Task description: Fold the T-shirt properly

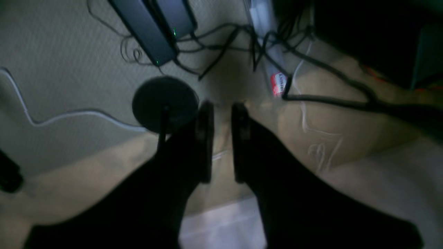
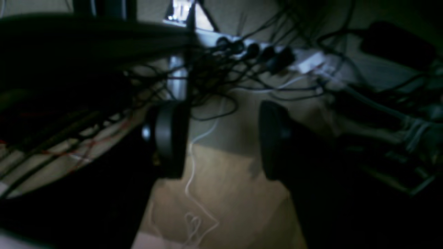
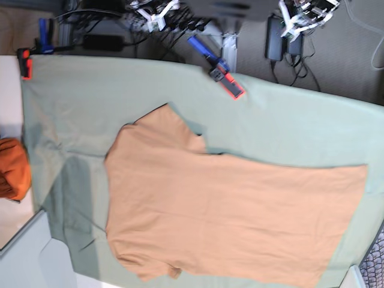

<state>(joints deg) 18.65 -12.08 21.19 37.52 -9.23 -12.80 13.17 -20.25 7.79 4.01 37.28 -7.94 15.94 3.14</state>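
You've got a table w/ a sage-green cloth sheet (image 3: 288, 129) spread over it. The T-shirt (image 3: 228, 216) lies flat on the sheet, sleeves toward base view's left. Red-tipped clamps (image 3: 225, 77) grip the far edge & left corner. Orange bunched cloth (image 3: 12, 168) sits off the sheet's left edge.

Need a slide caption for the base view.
Peach T-shirt spread flat and unfolded on green sheet, orange cloth bunched at left edge, clamps on far edge.
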